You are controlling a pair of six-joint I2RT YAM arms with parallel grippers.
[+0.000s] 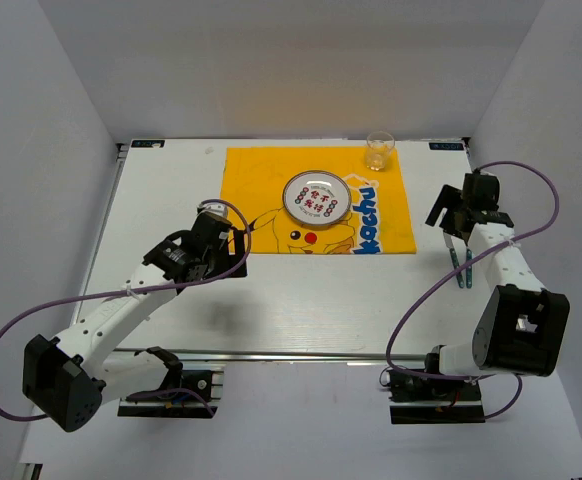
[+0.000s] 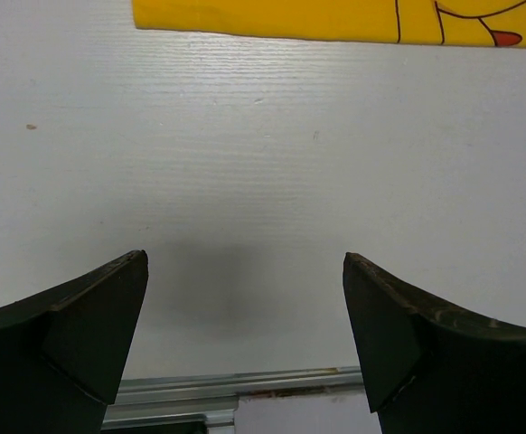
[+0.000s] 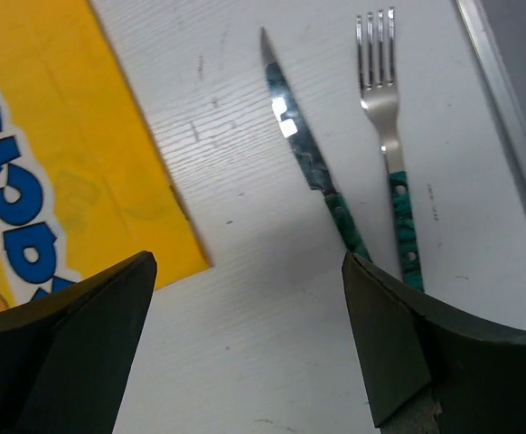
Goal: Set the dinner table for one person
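The white dinner table [image 1: 161, 200] carries a yellow cartoon mat [image 1: 261, 175] at the back middle. On the mat is a round plate [image 1: 312, 197] with a patterned rim. A clear glass [image 1: 379, 150] stands at the mat's far right corner. A knife [image 3: 304, 149] and a fork [image 3: 382, 108], both green-handled, lie side by side on the bare table right of the mat. My right gripper [image 3: 249, 258] is open and empty just above and beside their handles. My left gripper [image 2: 245, 258] is open and empty over bare table near the mat's left front edge [image 2: 290, 20].
The metal rail edge [image 2: 227, 387] of the table shows below the left gripper. Grey walls enclose the table on the left, back and right. Purple cables loop from both arms over the table's near half.
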